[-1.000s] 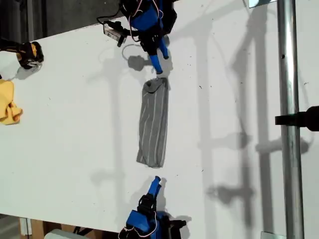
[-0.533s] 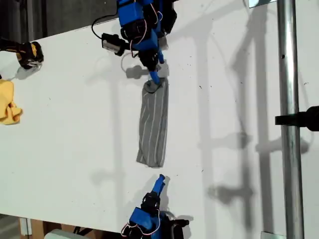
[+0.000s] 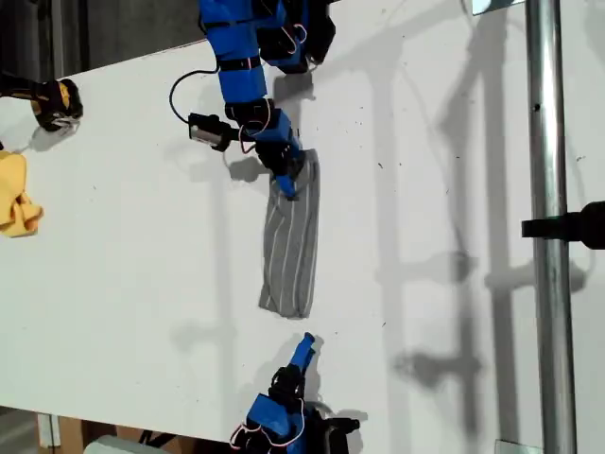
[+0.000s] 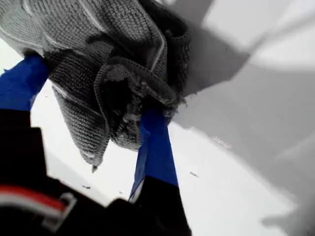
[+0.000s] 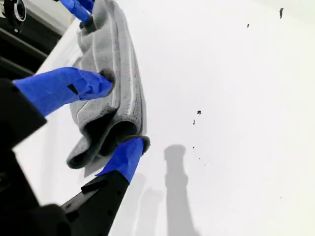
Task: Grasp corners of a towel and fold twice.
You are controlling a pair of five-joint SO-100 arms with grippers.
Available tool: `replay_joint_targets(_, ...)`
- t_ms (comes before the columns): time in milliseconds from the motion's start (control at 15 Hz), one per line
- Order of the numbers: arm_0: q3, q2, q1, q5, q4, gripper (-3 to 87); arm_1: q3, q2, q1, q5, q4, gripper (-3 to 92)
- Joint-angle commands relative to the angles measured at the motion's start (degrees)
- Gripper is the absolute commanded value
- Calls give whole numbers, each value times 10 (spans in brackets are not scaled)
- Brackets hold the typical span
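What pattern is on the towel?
Dark grey with thin white stripes running lengthwise on the towel; clearest in the exterior view.

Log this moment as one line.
my first gripper: shut on towel end | my second gripper: open, at opposite end | towel: folded strip

Strong light falls on the white table [image 3: 454, 170], which is very bright, almost glaring, and carries soft grey shadows of the arms and frame. Both wrist views are slightly blurred close up, with dark unlit edges.
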Motion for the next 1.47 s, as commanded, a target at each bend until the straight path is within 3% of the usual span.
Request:
replay_joint_targets(0,-4,4,10,-11,3,198,-49,-51,4,-7,-29,391)
replay_joint_targets(200,-6,4,25,-27,17,193,-66,-54,-19,0,21,385)
replay_joint_targets(467,-3,4,21,-28,25,198,-69,184,-49,19,243,380)
replay_joint_targets(600,-9,4,14,-20,24,198,-28,285,-53,25,293,377)
replay_joint_targets(867,-15,4,18,-26,29,195,47,282,-51,30,226,377)
replay_joint_targets(1400,-17,4,21,-35,30,193,-83,-79,-34,6,87,394)
